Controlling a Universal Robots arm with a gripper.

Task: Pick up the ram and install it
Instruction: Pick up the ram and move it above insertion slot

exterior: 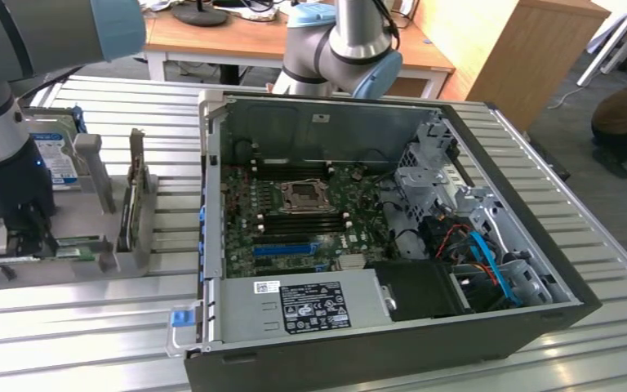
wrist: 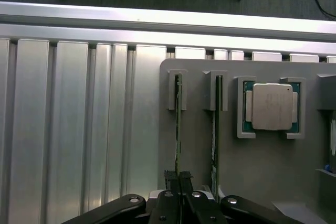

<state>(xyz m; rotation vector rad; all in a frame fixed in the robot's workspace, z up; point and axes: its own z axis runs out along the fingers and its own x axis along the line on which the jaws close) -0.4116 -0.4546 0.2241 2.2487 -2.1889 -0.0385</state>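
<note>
Gripper (wrist: 178,182) clamped on the ram (wrist: 178,124), board standing edge-on in grey holder (wrist: 252,161), fingertips (wrist: 170,181) nearly meeting across it, second stick (wrist: 214,129) just beside, processor chip (wrist: 270,106) near

No wording is legible anywhere. The label (exterior: 313,308) on the power supply (exterior: 239,317) bears print that cannot be made out.

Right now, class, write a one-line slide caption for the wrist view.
Tool closed on the ram standing edge-on in its grey holder, beside a second stick and a processor.
</note>
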